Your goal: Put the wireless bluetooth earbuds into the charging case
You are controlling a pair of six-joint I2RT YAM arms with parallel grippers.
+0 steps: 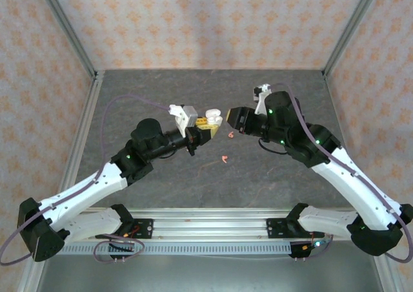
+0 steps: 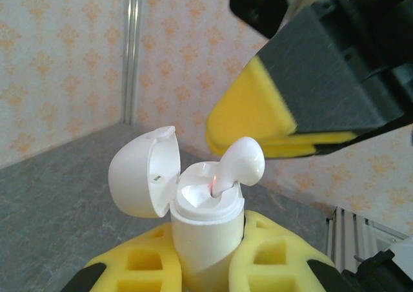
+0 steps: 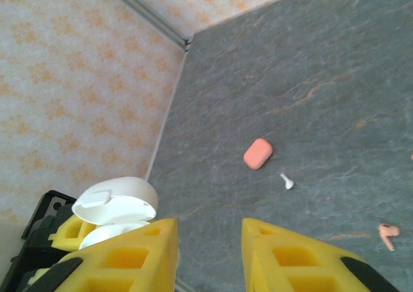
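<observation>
1 white earbud (image 2: 239, 166) stands stem-down, not quite seated, in the open charging case (image 2: 205, 230) pinched by the left gripper (image 2: 206, 263), the right gripper (image 3: 210, 247) parted and empty nearby (a second white earbud (image 3: 286, 181) and 2 pink earbuds (image 1: 224, 159) lie loose).

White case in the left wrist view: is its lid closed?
No, the lid stands swung open beside the white case, and a white earbud pokes out of the top.
</observation>
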